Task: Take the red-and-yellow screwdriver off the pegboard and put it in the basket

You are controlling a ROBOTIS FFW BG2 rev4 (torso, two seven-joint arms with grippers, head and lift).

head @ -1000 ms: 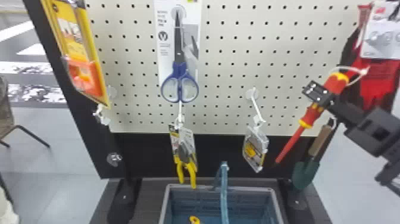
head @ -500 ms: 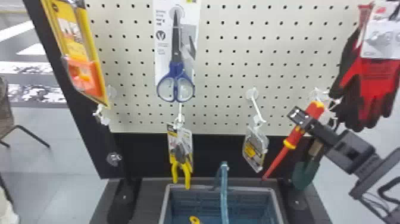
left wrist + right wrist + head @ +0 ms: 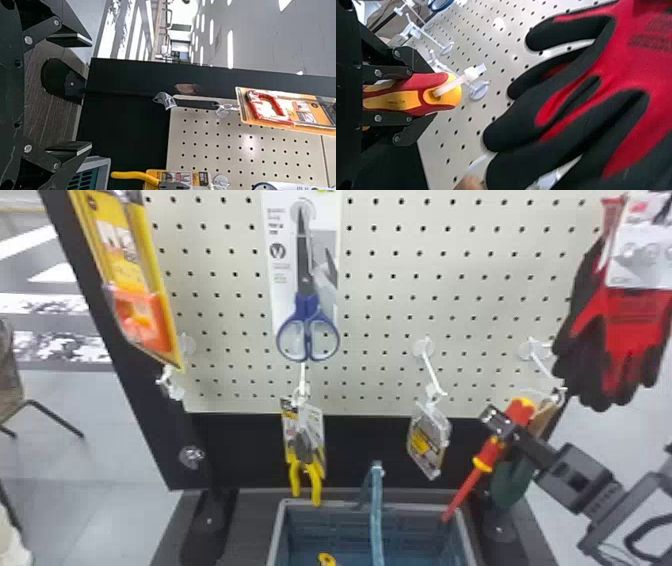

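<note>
Screwdriver update: since the earlier frames, the right gripper [image 3: 500,422] and the red-and-yellow screwdriver [image 3: 489,452] have come down and over toward the basket [image 3: 420,506]. The blue scissors [image 3: 307,330] have swung a touch too.

Right fingers are clamped on the screwdriver's handle, tip slanting down so it overlaps the basket's back right corner in the head view. A white tie [image 3: 462,79] runs through the handle's end; could be around a hook, honestly hard to say. The left gripper [image 3: 89,95] has its fingers spread wide with nothing between them, and in its wrist view it's near the basket.

Everything else, going by the basket: the pegboard [image 3: 385,306] stands behind it, with the scissors high above on a white printed card. Yellow-handled pliers [image 3: 306,475] hang over its back left corner on a labelled card, and a small packet [image 3: 428,440] with a yellow label hangs above its back right. Red and black gloves [image 3: 627,325] hang up and right of it, big white printed tag on top. The green trowel [image 3: 511,485] is just right of it, behind the screwdriver. Inside it there's a bit of something yellow [image 3: 327,560].
</note>
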